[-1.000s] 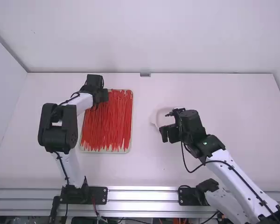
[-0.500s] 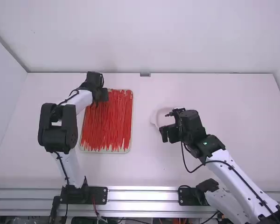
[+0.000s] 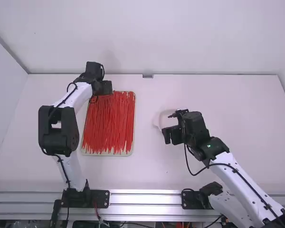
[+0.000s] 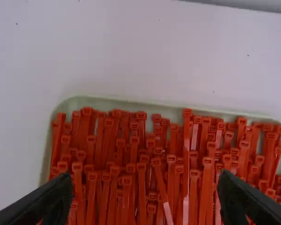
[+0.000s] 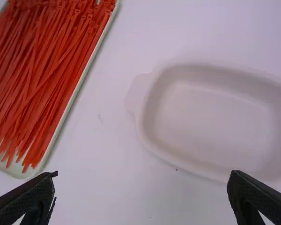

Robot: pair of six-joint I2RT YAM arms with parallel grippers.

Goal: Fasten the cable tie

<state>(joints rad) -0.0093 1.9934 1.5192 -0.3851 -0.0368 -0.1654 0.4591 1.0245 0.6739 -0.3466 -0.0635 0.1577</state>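
The left gripper (image 4: 147, 204) hangs with its jaws spread wide, gripping nothing, over the far end of a pale tray (image 4: 107, 104) heaped with orange cable ties (image 4: 154, 154). The ties lie side by side directly below the gripper. Their square heads are lined up just short of the tray's rim ahead of it, and beyond that rim is bare white worktop (image 4: 131, 47). The right gripper (image 5: 143, 201) is well apart from the left one, above the worktop, with its jaws also opened wide and holding nothing. Just ahead of it sits a white oblong dish (image 5: 210, 122), and one end of the tray lies off to its side.
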